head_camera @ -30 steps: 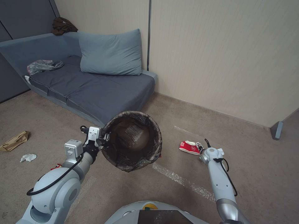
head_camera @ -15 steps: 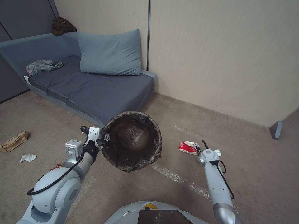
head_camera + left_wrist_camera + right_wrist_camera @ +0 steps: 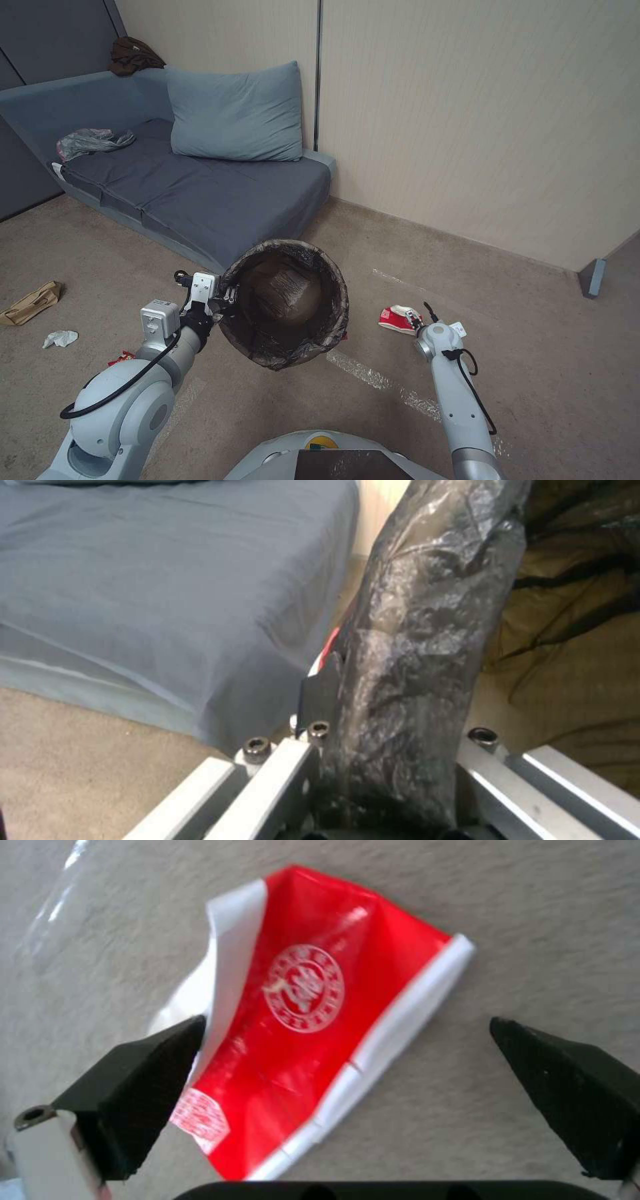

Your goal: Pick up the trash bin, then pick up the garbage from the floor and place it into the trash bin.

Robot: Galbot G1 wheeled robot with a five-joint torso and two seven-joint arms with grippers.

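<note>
Head view, from left to right: tan paper bag flat on the carpet at the far left, long axis running toward the sofa. White tissue just below it, a little apart. Small red scrap beside the left arm.

Left gripper clamped on the left rim of the trash bin, fingers closed over the rim and the dark bag liner. Bin held off the floor in front of the sofa corner, tilted so that the mouth opens up toward the camera and the bottom points down and away toward the sofa. Crumpled brown material visible inside, at the bottom.

Strip of clear tape on the carpet between bin and right arm.

Flattened red-and-white paper cup on the floor right of the bin, long axis lying roughly left to right, one end under the right gripper. Right wrist view: cup crushed flat, red face with white round print up, white bands along both long edges. Right gripper spread wide, one black fingertip over the cup's edge, the other clear of it on bare carpet; contact with the cup not possible to tell.
</note>
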